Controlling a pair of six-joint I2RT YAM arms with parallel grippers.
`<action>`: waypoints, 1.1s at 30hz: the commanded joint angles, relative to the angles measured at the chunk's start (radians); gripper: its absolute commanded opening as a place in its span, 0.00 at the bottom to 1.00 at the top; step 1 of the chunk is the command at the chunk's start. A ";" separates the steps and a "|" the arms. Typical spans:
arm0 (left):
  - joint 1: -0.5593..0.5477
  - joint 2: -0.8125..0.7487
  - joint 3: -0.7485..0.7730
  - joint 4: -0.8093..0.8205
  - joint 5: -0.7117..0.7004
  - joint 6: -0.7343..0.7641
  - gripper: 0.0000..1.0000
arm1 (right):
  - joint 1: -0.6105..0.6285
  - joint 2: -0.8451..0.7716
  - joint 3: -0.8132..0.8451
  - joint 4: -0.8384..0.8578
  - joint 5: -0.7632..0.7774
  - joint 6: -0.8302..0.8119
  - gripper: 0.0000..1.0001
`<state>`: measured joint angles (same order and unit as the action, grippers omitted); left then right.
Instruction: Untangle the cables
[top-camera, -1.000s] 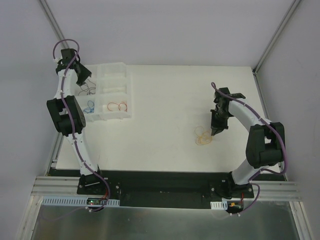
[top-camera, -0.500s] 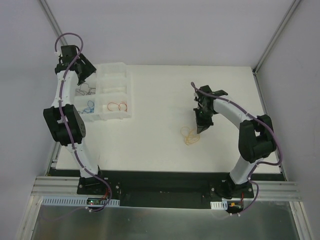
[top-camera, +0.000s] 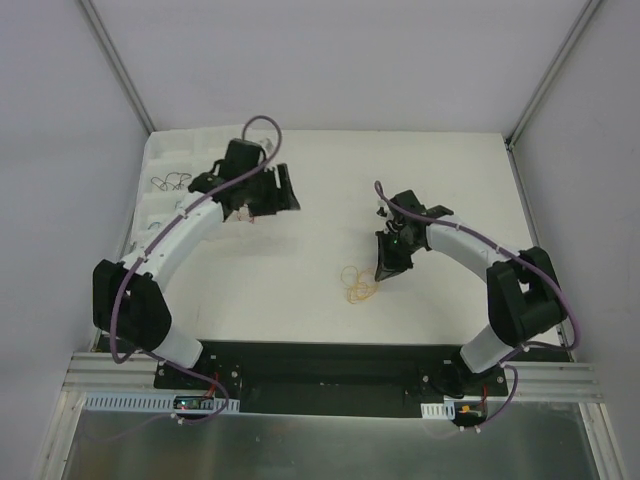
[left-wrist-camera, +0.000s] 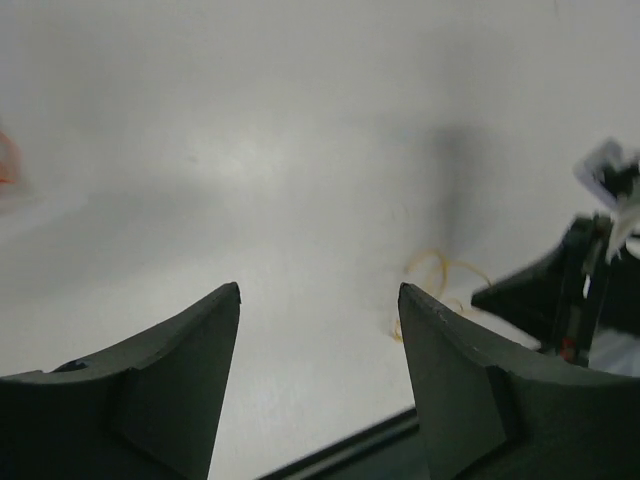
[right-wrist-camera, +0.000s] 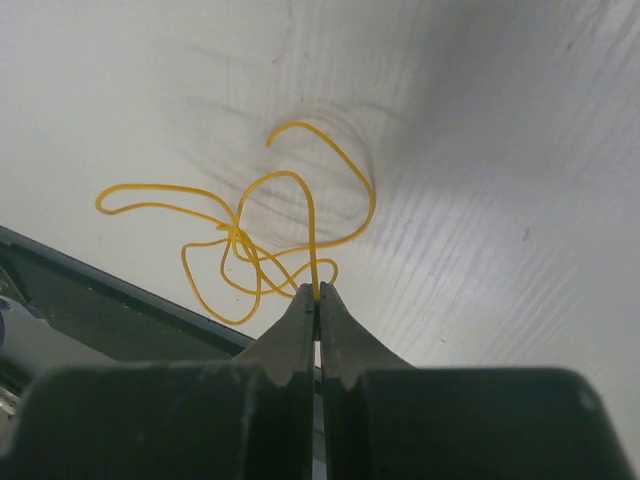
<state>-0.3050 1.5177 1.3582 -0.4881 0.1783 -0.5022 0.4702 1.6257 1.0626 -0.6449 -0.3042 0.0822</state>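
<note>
The cables in reach are a small tangle of thin yellow wire (top-camera: 358, 286) lying on the white table, left of my right gripper (top-camera: 382, 270). In the right wrist view that gripper (right-wrist-camera: 317, 292) is shut on one strand of the yellow tangle (right-wrist-camera: 250, 240), which loops out ahead of the tips. My left gripper (top-camera: 290, 192) hovers over the table's middle-left, open and holding nothing. In the left wrist view its gripper (left-wrist-camera: 318, 295) faces the yellow tangle (left-wrist-camera: 440, 272) from a distance, with the right gripper (left-wrist-camera: 540, 295) beside it.
A white compartment tray (top-camera: 160, 160) sits at the back left, largely covered by the left arm, with thin dark wires (top-camera: 172, 183) in one compartment. The table's black front edge (right-wrist-camera: 100, 290) runs close in front of the yellow tangle.
The left arm swung from the tray at the far left toward the table's middle, its gripper open. The right gripper, still shut on the yellow wire, dragged the tangle leftward.
</note>
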 joint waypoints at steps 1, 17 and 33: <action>-0.190 -0.041 -0.094 0.107 0.177 0.040 0.65 | 0.005 -0.113 -0.072 0.060 -0.065 0.007 0.00; -0.462 0.252 -0.076 0.125 0.562 0.074 0.66 | 0.005 -0.268 -0.291 0.192 -0.214 -0.006 0.00; -0.490 0.342 -0.039 0.040 0.512 0.126 0.06 | 0.001 -0.322 -0.311 0.180 -0.153 -0.018 0.00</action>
<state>-0.7868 1.9232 1.2915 -0.4160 0.7780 -0.4107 0.4717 1.3392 0.7380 -0.4568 -0.5014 0.0765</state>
